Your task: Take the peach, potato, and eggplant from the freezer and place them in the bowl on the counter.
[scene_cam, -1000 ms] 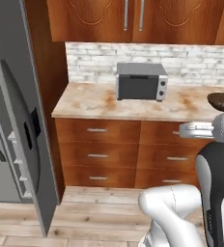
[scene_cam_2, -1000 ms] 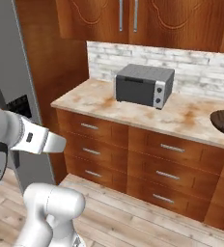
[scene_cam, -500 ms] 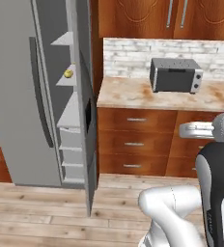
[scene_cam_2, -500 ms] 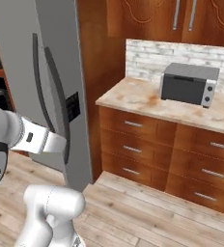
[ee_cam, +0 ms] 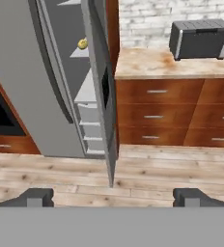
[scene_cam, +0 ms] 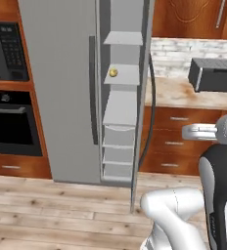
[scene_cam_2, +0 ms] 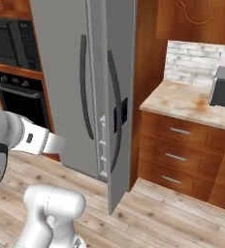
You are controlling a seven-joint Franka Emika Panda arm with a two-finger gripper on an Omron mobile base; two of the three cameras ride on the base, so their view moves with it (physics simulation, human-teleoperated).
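- The claw (ee_cam: 113, 197) stood spread wide with nothing between its tips, low in the hand view and pointed across bare wood floor (ee_cam: 147, 169) toward the kitchen units.
- Beyond the floor, the freezer (scene_cam: 61, 88) stood with its right door (ee_cam: 100, 82) swung out edge-on, so the open gap lay up and left of the claw's line.
- The potato (ee_cam: 82, 44) sat on a pale shelf (scene_cam: 121, 75) inside that gap, high up and well apart from the claw; in the left base view it showed as a small yellow lump (scene_cam: 113, 72) near the shelf's left edge.
- It looked roundish, so no long axis could be told; my guess is the reach must go up, forward and left, past the door's edge.
- Peach and eggplant could not be made out on the shelves seen.
- Right of the freezer ran the desk (ee_cam: 147, 65), carrying a toaster oven (ee_cam: 201, 38) at the back, with drawers (ee_cam: 155, 116) below.
- A black oven (scene_cam: 10, 117) sat left of the freezer.
- No brand, label or legible writing appeared anywhere; the oven's panel marks were too small to read.
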